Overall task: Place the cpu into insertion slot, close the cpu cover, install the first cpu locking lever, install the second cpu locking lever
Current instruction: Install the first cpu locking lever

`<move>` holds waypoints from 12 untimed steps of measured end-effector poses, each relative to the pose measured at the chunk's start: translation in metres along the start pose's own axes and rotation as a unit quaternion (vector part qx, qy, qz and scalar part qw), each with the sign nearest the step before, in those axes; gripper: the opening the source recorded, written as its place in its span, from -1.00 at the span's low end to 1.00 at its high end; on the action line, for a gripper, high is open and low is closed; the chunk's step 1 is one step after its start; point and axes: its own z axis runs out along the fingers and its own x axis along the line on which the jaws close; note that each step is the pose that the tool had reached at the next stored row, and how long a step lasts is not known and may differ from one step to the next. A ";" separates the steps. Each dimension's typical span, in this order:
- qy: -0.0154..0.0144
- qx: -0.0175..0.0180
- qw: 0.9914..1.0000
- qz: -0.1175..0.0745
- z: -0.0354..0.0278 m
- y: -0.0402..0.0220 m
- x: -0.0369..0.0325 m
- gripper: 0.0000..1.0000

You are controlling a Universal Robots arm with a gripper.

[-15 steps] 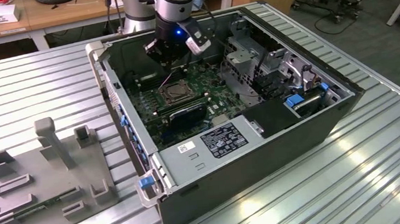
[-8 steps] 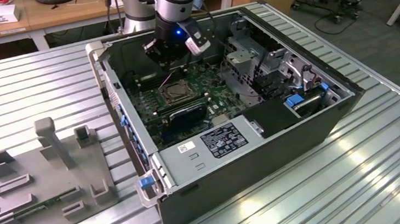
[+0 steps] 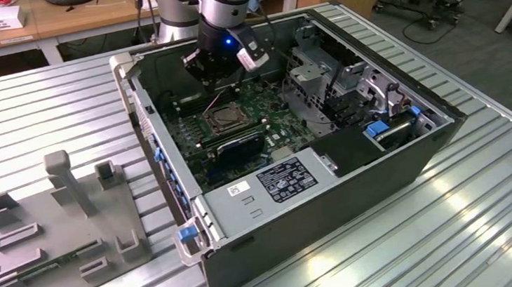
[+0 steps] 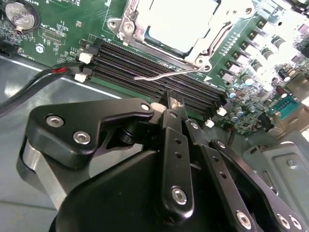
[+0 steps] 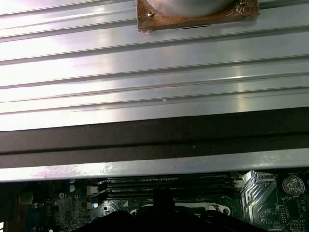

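Note:
In the second wrist view the cpu (image 4: 181,21) lies pale and flat in the insertion slot (image 4: 200,60). The silvery cpu cover (image 4: 129,23) is folded down around it. One thin wire locking lever (image 4: 161,75) slants out from the socket's edge over the long black memory slots (image 4: 145,60). My gripper (image 4: 174,102) is shut with nothing between its black fingertips, just short of that lever. In the exterior view the gripper (image 3: 216,77) hangs inside the open computer case, behind the socket (image 3: 220,119). The first wrist view shows the socket's rim (image 5: 219,209) low down.
The case (image 3: 337,199) lies open on a slatted metal table (image 3: 487,206). A drive cage and cables (image 3: 335,86) crowd the exterior view's right side of the board. Red and black wires (image 4: 43,77) run beside the memory slots. A grey fixture plate (image 3: 59,240) lies at the exterior view's left.

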 end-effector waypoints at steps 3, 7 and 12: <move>0.000 0.000 1.000 0.002 0.0002 0.0001 -0.0025 -0.79; -0.001 -0.001 1.000 0.007 0.0013 0.0001 -0.0063 -0.79; -0.003 -0.002 1.000 0.017 0.0048 -0.0013 -0.0086 -0.79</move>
